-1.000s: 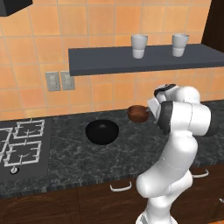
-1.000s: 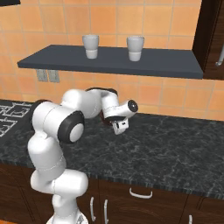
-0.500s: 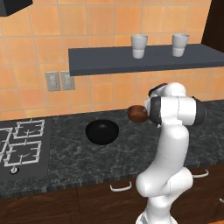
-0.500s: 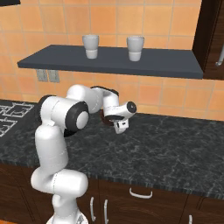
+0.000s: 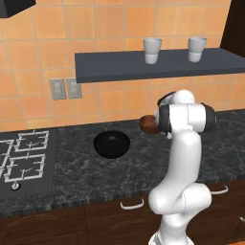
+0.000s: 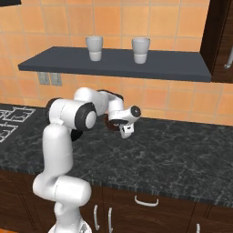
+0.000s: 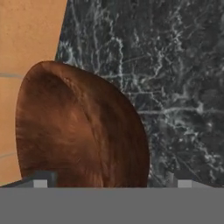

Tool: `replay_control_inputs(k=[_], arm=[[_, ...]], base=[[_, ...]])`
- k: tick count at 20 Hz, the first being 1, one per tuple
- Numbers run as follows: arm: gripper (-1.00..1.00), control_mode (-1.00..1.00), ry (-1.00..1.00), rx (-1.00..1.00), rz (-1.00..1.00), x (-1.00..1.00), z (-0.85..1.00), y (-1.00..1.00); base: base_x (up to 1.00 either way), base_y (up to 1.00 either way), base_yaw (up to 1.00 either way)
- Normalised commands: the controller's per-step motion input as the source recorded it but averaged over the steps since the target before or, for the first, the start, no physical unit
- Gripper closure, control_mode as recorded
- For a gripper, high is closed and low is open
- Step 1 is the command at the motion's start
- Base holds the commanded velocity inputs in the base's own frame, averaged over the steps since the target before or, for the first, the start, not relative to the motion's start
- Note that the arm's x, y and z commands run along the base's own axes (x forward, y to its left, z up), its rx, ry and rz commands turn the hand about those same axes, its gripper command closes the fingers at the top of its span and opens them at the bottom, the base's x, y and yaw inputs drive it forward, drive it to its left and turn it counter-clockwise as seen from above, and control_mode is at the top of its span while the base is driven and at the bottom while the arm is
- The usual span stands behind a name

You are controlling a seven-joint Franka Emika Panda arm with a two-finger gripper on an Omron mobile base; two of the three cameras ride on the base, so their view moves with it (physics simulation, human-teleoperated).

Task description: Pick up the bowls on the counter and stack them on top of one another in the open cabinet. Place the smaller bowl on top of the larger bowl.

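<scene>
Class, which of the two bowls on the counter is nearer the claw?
The small reddish-brown wooden bowl, right before the open claw; the wide glossy black bowl sits farther off.

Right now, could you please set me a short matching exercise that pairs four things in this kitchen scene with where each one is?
Things:
1. wide glossy black bowl
2. small reddish-brown wooden bowl
3. two white cups
4. two-finger gripper

Places:
A. on the slate-grey wall shelf
B. on the speckled stone counter, near the stove burners
C. open, close over the brown bowl
D. on the counter by the orange tiled wall

Pairs: 1-B, 2-D, 3-A, 4-C
</scene>
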Motion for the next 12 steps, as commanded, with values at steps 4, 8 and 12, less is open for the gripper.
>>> replay_control_inputs(k=[4,8,12], arm=[[1.00,-1.00,0.00,-0.03,-0.01,0.29,-0.19,0.01],[1.00,-1.00,0.00,0.00,0.00,0.00,0.00,0.00],[1.00,-1.00,0.00,0.00,0.00,-0.01,0.00,0.00]], base=[[0.00,0.00,0.00],[0.00,0.00,0.00],[0.00,0.00,0.00]])
